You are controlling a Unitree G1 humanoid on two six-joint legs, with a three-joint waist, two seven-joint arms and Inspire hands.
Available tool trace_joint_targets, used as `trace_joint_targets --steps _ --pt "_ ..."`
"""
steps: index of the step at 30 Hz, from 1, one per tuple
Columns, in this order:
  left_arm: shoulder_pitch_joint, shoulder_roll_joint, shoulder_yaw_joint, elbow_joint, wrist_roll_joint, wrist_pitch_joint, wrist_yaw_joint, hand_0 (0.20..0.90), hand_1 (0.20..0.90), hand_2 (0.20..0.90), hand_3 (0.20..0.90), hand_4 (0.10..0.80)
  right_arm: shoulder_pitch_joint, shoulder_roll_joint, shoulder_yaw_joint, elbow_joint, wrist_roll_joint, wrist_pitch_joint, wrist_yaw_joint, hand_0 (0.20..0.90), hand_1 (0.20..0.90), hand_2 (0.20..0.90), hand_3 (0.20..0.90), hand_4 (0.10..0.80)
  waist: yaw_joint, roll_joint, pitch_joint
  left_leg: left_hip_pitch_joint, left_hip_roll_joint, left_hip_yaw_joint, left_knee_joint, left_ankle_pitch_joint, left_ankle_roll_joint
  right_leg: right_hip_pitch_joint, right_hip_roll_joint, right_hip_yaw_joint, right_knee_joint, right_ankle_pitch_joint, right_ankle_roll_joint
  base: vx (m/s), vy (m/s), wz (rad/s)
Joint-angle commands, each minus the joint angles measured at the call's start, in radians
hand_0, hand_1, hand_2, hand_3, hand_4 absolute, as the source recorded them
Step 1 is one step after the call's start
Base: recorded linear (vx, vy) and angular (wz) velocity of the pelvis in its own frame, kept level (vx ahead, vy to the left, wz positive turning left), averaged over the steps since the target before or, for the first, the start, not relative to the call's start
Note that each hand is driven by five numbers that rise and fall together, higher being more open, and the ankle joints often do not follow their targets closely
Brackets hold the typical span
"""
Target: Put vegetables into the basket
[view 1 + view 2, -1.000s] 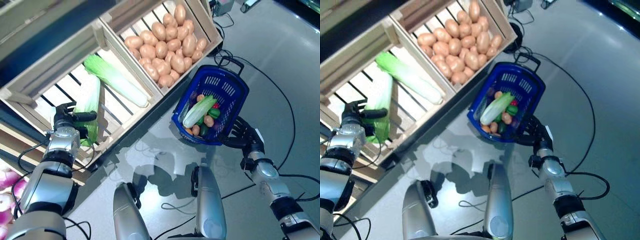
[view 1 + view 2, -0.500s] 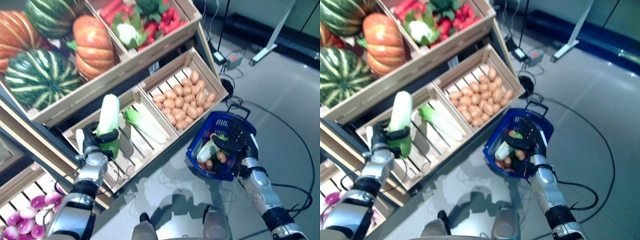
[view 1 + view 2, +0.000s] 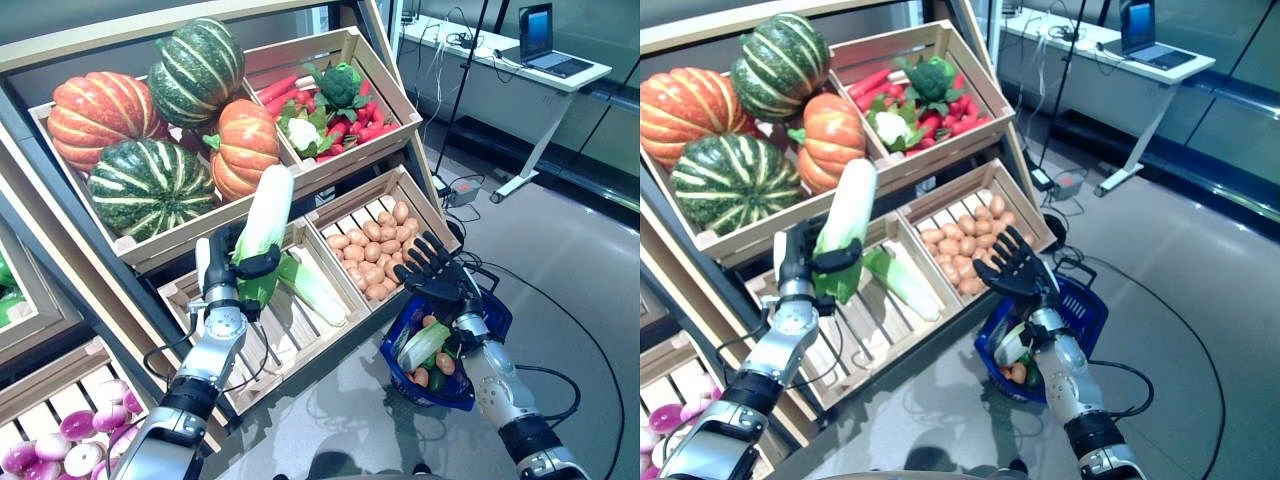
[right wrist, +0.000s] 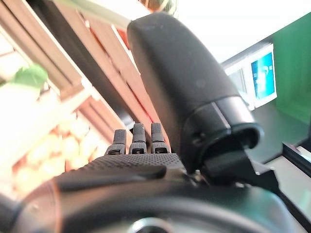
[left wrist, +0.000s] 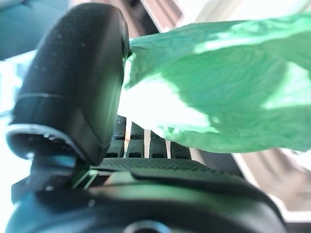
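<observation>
Left hand (image 3: 222, 290): clasping upright cabbage (image 3: 264, 228) | right hand (image 3: 437, 276): fingers spread, empty, above basket (image 3: 492, 310)

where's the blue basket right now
The blue basket sits on the floor at lower right in the head views, below the potato crate, behind the open right hand.

You had bright, even overhead light in both eye views, with soft glare on the glossy floor (image 3: 590, 290). The wrist views were blown out to white in the background and blurred up close, the green leaf (image 5: 228, 77) soft-edged against it.
</observation>
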Motion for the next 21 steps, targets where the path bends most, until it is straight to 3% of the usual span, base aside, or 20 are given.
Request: trace_joint_targets --steps 1,11,21 --pt "-0.140 0.044 -0.043 -0.096 0.100 -0.170 -0.066 0.300 0.300 0.300 0.300 0.400 -0.185 0.008 -0.036 -0.084 0.069 -0.001 0.053 0.900 0.900 0.900 0.900 0.800 0.011 -0.014 -0.083 -0.029 -0.035 -0.050 0.001 -0.064 0.037 0.003 0.015 -0.029 0.016 -0.033 -0.045 0.007 -0.048 0.02" --pt "-0.175 0.034 -0.133 -0.204 0.142 -0.193 -0.169 0.300 0.300 0.300 0.300 0.400 -0.338 -0.006 -0.021 -0.055 0.196 0.092 0.022 0.900 0.900 0.900 0.900 0.800 0.033 -0.027 -0.094 -0.023 -0.030 -0.055 0.001 -0.074 0.038 0.007 0.030 -0.013 0.009 -0.036 -0.054 0.025 -0.020 0.00" --pt "-0.214 0.016 -0.201 -0.243 0.164 -0.215 -0.181 0.300 0.300 0.300 0.300 0.400 -0.430 0.019 -0.005 -0.008 0.258 0.092 -0.025 0.900 0.900 0.900 0.900 0.800 0.047 -0.033 -0.101 -0.027 -0.029 -0.072 0.001 -0.078 0.034 0.012 0.032 -0.009 0.005 -0.038 -0.054 0.037 -0.012 0.01"
